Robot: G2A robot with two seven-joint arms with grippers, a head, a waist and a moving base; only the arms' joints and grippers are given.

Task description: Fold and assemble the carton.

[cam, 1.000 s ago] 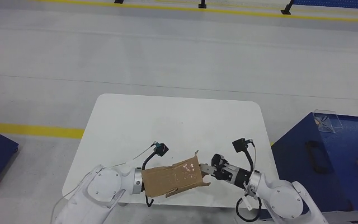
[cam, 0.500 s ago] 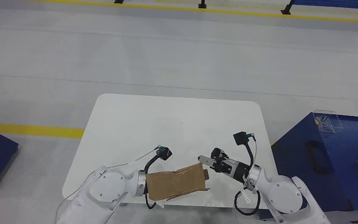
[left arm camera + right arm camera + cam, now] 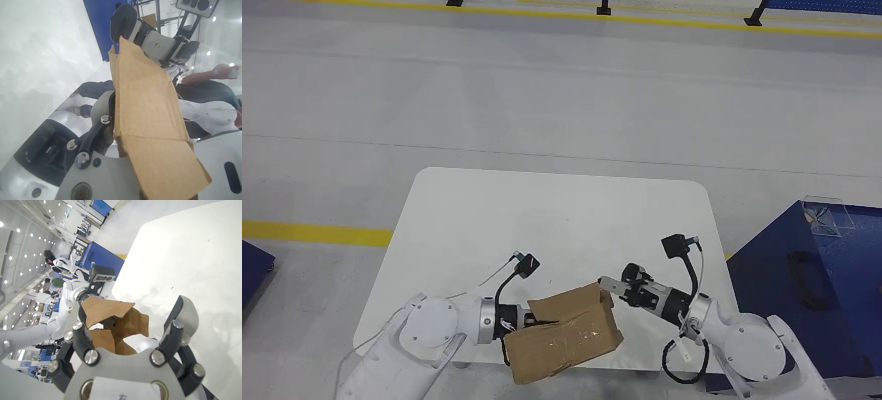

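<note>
Glossy white rounded arms (image 3: 427, 328) either side of the carton (image 3: 564, 338), black looped cables (image 3: 500, 288), grey wrist plates (image 3: 121, 370), silver screws (image 3: 91, 356).

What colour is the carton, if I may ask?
The carton is plain brown, clearest in the left wrist view.

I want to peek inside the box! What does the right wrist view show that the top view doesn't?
Right wrist view: the carton's hollow open end and loose flaps, just ahead of the open right gripper. Top view: the whole white table, with the carton's outer side near its front edge. Both: the carton, with the left arm at its other end.
</note>
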